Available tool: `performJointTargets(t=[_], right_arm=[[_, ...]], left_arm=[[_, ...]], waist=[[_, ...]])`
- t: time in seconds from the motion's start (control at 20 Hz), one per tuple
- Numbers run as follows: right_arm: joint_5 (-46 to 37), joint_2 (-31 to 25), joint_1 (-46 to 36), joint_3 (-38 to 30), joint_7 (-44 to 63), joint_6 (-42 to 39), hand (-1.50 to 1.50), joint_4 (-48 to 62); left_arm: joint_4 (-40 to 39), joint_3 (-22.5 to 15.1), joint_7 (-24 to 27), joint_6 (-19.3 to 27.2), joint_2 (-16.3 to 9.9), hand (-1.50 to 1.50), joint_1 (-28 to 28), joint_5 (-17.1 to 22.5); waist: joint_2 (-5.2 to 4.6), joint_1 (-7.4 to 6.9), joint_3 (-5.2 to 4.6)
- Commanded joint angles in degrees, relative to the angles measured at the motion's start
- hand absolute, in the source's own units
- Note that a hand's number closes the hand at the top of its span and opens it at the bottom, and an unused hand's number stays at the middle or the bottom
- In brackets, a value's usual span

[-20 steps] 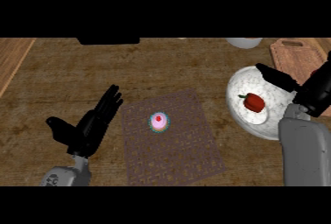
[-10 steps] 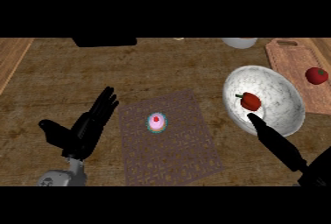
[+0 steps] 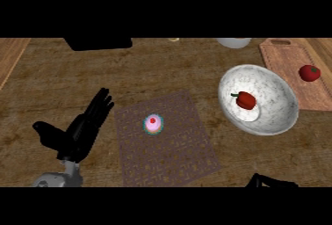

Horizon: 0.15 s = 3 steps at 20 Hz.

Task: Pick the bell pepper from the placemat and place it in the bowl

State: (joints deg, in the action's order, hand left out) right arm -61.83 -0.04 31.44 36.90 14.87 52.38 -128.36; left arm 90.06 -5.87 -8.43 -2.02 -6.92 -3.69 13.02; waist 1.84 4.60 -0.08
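Right hand [image 3: 267,182] withdrawn from over the bowl [image 3: 277,94] down to the lower edge, only a dark tip left showing. Bell pepper [image 3: 246,100] now uncovered inside the bowl. Left hand [image 3: 79,132] shifted slightly lower.

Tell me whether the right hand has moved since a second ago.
Yes. The right hand has pulled back from over the bowl to the view's lower edge; the pepper lies in the bowl.

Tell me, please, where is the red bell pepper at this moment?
In the head view, the bell pepper lies inside the white bowl at the right of the counter, between the placemat and the cutting board.
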Motion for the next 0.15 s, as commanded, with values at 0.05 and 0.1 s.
performJointTargets(t=[0.05, 0.1], right_arm=[[-3.82, -0.49, 12.64, 14.67, -3.81, 7.71, 1.5, 7.47], [-3.83, -0.04, 14.09, 17.96, -4.52, 9.99, 1.5, 10.62]], left_arm=[[1.02, 0.22, -0.22, 0.54, 0.29, 0.0, 0.21, 0.19], [0.29, 0.5, -0.57, 0.22, -0.37, 0.0, 0.19, 0.09]], waist=[[0.65, 0.79, 0.12], [0.28, 0.43, 0.14]])
